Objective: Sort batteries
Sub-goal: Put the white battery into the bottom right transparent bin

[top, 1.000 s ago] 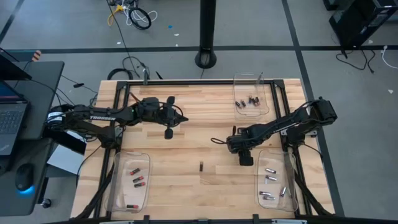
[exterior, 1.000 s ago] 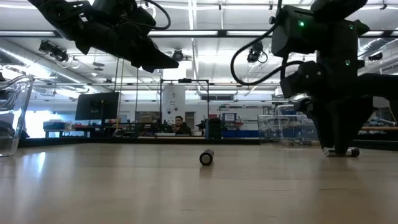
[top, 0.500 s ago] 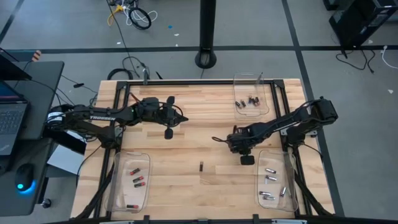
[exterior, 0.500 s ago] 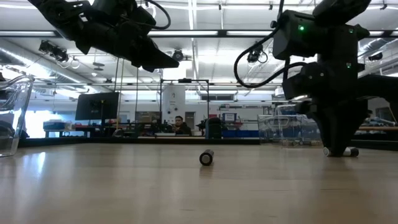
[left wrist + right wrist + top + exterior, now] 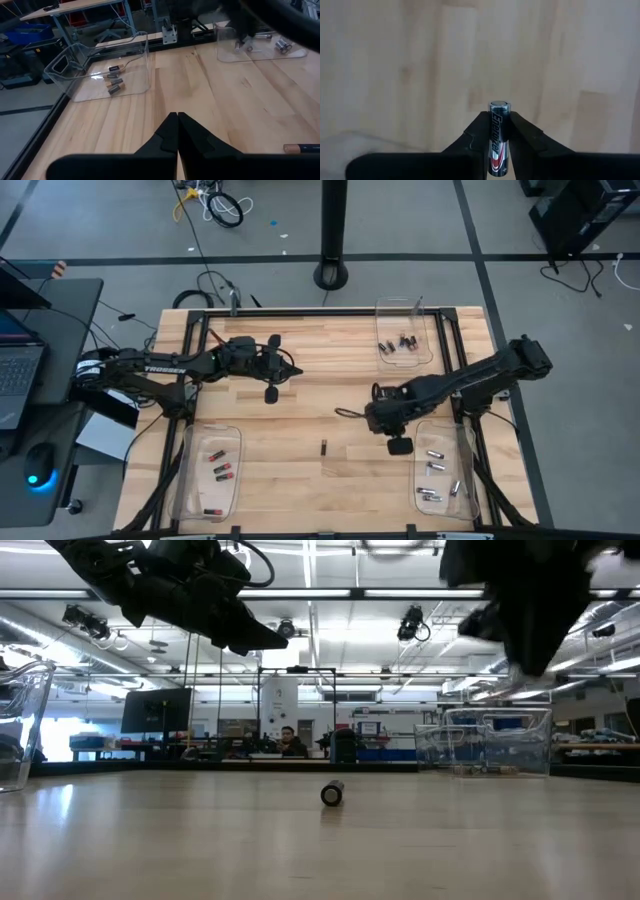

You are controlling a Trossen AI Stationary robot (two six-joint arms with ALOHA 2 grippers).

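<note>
"Energizer" is read along the black battery, low in the right wrist view. White lettering on the left arm in the high view reads "TROSSEN".

You've got one black Energizer cell held level, pinched between two dark fingers, silver cap at one end, red swoosh near the other. One lone dark battery lies on its side on bare wood mid-table, well apart from the rest; in the low view you see its round end. Red-banded cells lie scattered in the near-left tray, silvery grey ones in the near-right tray, and dark ones in the far tray.
</note>
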